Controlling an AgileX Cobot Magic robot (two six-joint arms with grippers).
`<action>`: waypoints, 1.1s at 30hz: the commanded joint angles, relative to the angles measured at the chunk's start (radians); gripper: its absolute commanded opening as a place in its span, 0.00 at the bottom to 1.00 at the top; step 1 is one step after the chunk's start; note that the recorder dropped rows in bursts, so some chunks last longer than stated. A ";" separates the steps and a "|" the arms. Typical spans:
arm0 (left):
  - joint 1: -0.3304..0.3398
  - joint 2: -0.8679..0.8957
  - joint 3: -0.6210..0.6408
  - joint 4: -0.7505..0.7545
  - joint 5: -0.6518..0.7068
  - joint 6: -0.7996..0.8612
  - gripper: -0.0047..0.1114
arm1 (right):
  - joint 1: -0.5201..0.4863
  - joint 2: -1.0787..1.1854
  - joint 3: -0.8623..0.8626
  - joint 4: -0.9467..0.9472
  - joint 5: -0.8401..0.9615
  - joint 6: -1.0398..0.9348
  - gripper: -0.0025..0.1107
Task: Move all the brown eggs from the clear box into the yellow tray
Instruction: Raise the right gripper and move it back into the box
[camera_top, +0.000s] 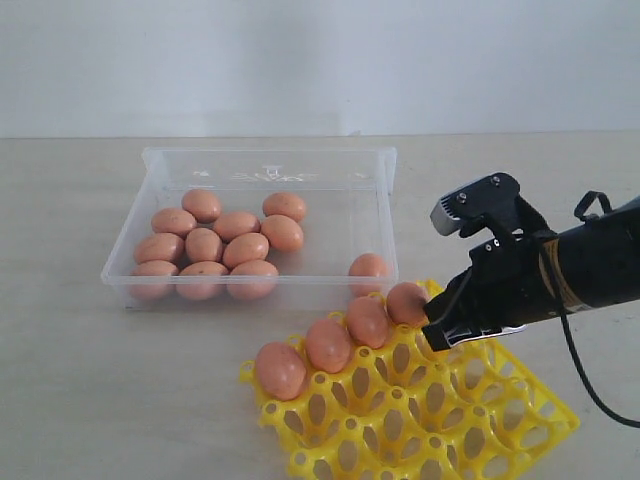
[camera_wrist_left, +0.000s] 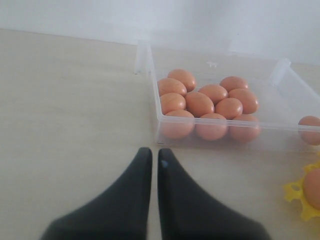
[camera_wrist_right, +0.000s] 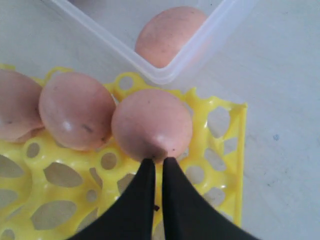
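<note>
The clear box (camera_top: 270, 153) holds several brown eggs (camera_top: 215, 245) bunched at its left, and one more egg (camera_top: 367, 270) lies alone in its near right corner. In front of the box, the yellow tray (camera_top: 490, 410) carries a row of several eggs (camera_top: 328, 344) along its far edge. My right gripper (camera_top: 437, 328) is shut and empty. Its tips (camera_wrist_right: 158, 161) rest against the row's rightmost egg (camera_wrist_right: 152, 122). My left gripper (camera_wrist_left: 154, 152) is also shut and empty, hovering over bare table short of the box (camera_wrist_left: 157, 115). It is out of the exterior view.
Most tray cups (camera_top: 400, 400) in front of the egg row stand vacant. A pale tabletop (camera_top: 60, 380) stretches to the left of the box and tray. The right arm's black cable (camera_top: 585, 370) hangs over the table to the right of the tray.
</note>
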 joint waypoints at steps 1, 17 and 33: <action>-0.002 0.004 0.004 0.004 -0.009 0.004 0.08 | 0.001 -0.001 -0.003 0.002 0.000 -0.010 0.02; -0.002 0.004 0.004 0.004 -0.009 0.004 0.08 | 0.009 -0.095 -0.157 0.015 -0.222 0.059 0.02; -0.002 0.004 0.004 0.004 -0.009 0.004 0.08 | 0.296 0.162 -0.556 0.002 -0.096 0.211 0.02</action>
